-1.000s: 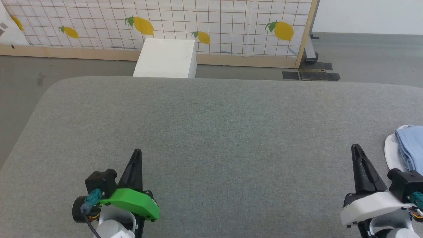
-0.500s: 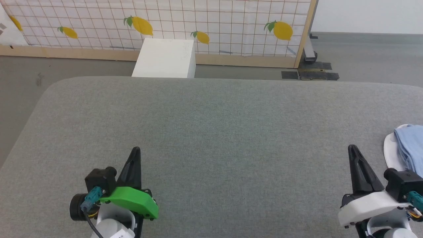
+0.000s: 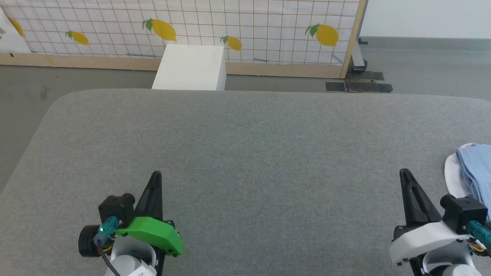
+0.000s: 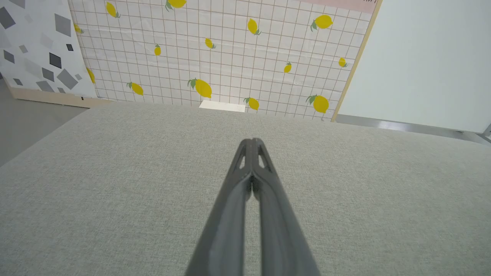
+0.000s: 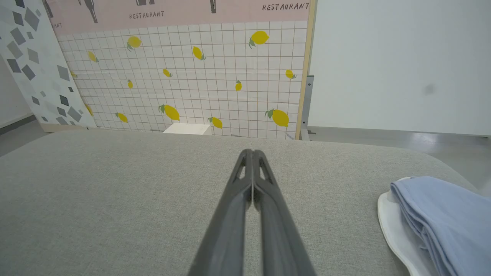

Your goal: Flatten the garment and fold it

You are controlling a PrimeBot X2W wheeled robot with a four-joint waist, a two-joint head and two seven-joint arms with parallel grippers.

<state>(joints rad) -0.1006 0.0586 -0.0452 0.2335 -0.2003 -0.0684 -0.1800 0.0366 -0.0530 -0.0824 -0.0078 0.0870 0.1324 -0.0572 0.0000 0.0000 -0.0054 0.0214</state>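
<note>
Two closed grippers to sort out first, going by the head view: open the right gripper (image 3: pixel 405 177) wide, reach right to the light blue garment (image 3: pixel 475 168) bunched at the near right edge of the grey padded table (image 3: pixel 245 126), then pinch an outer layer and drag it to mid-table before spreading. Left wrist view: left gripper (image 4: pixel 251 145) with fingers (image 4: pixel 234 214) pressed tip to tip, holding nothing, above the table. Right wrist view: fingers (image 5: pixel 268 222) likewise clenched on nothing, garment (image 5: pixel 441 214) lying near right, apart from them, on a white plate or tray.
</note>
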